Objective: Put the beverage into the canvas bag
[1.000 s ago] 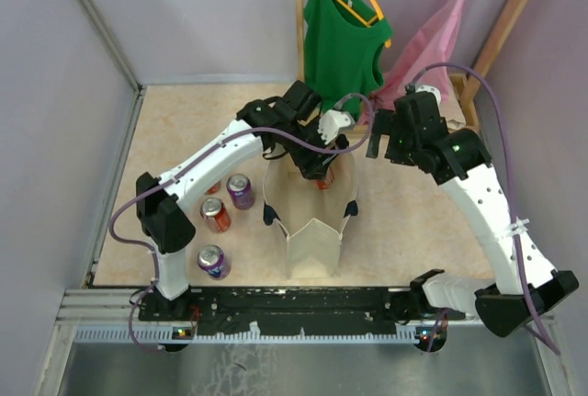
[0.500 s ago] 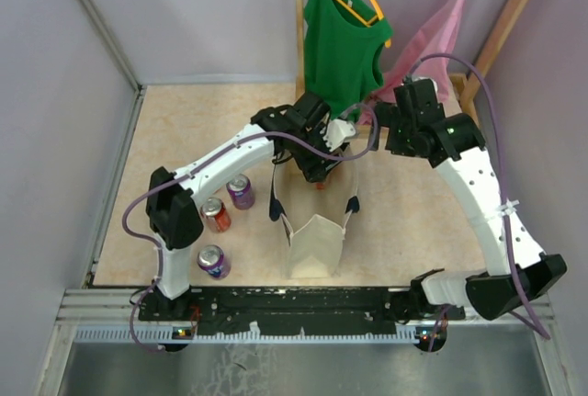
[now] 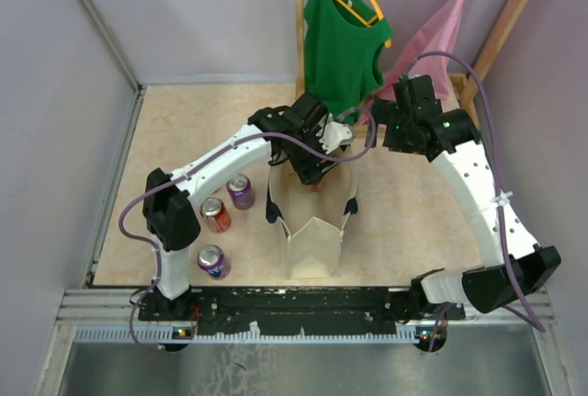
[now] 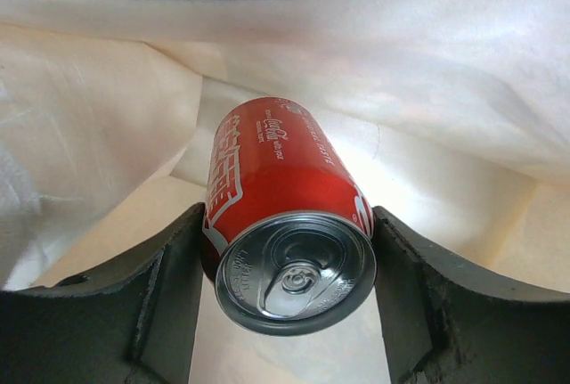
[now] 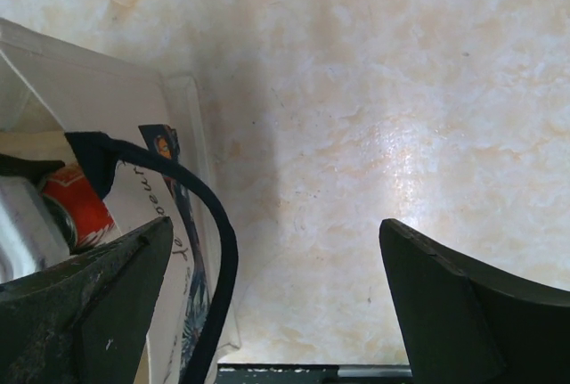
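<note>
Inside the canvas bag (image 4: 107, 117), left tool (image 4: 289, 288) clamps the beverage can (image 4: 276, 170); right tool (image 5: 276, 304) gapes.

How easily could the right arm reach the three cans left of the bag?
Probably not easily: the right gripper is open, but the canvas bag and the left gripper, holding a red can, stand between it and those cans.

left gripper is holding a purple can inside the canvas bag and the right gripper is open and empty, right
Not quite: the can in the left gripper is red, not purple, as the left wrist view shows. It is inside the canvas bag, and the right gripper is open and empty.
</note>
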